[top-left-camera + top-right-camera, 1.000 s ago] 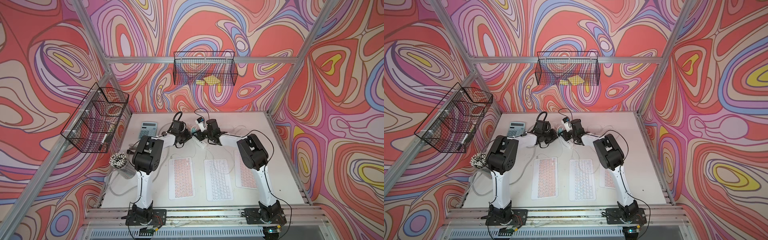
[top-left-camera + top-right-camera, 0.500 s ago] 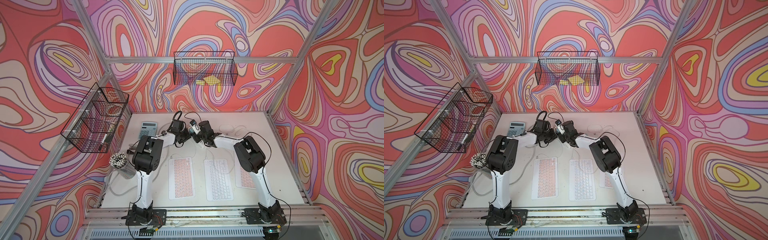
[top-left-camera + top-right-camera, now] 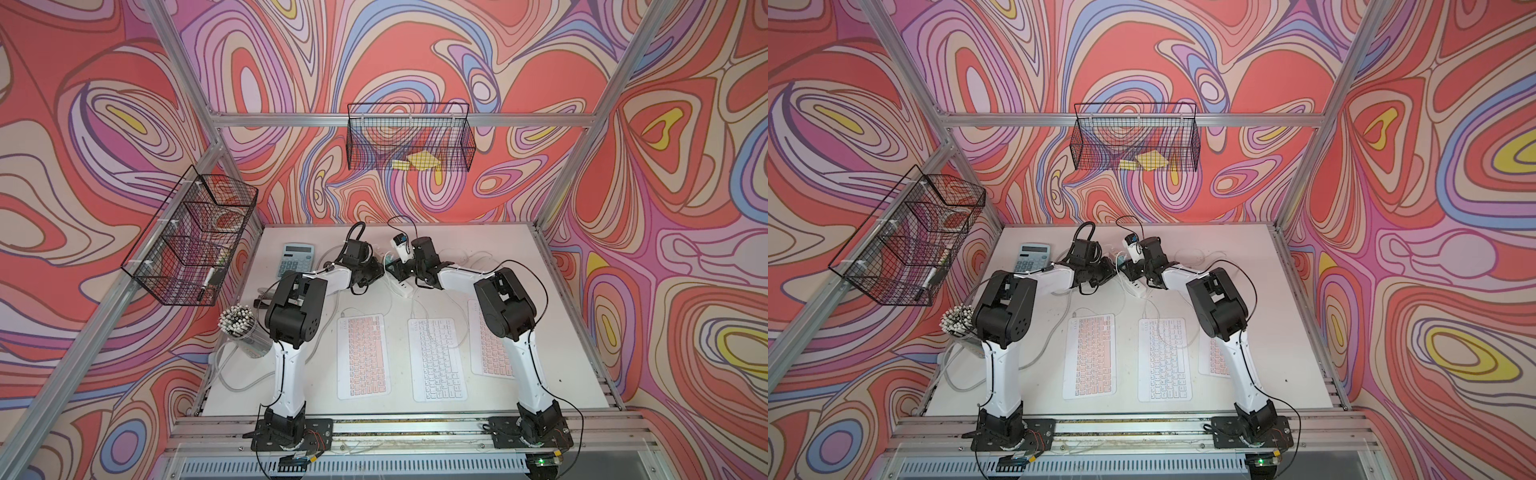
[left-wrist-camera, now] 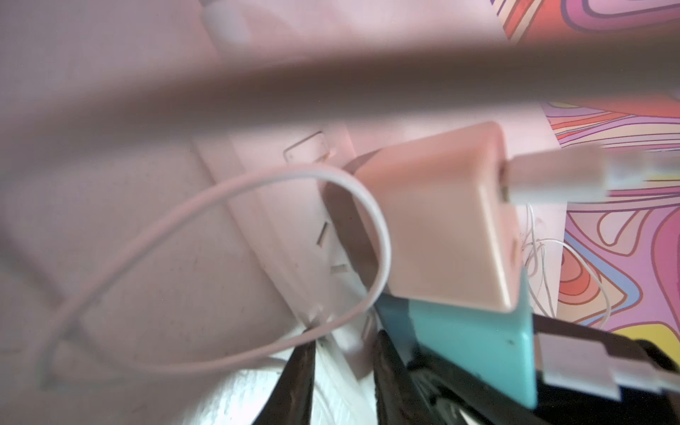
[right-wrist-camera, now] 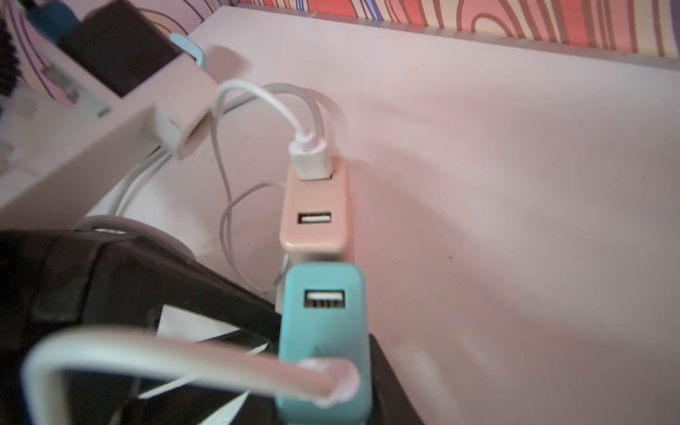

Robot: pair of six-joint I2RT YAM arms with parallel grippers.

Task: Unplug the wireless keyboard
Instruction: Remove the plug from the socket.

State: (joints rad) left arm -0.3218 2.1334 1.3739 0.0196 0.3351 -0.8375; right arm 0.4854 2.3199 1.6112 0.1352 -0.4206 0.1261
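Note:
Three keyboards lie in a row, seen in both top views: a pink one (image 3: 363, 357), a white one (image 3: 436, 359) and a second pink one (image 3: 490, 340) partly under my right arm. Thin white cables run from them to a white power strip (image 3: 401, 286) (image 4: 294, 228). On the strip stand a pink charger (image 4: 441, 228) (image 5: 314, 213) and a teal charger (image 4: 460, 342) (image 5: 323, 331), each with a cable plugged in. My right gripper (image 5: 323, 386) (image 3: 397, 270) is shut on the teal charger. My left gripper (image 4: 344, 382) (image 3: 376, 270) is closed around the strip beside the teal charger.
A grey calculator (image 3: 297, 259) lies at the back left and a cup of pens (image 3: 241, 328) at the left edge. Wire baskets hang on the back wall (image 3: 409, 141) and the left wall (image 3: 191, 237). Loose cable loops (image 3: 457, 253) lie behind my right arm.
My right gripper is still on the teal charger. The left jaws have closed slightly; the left arm has hardly moved.

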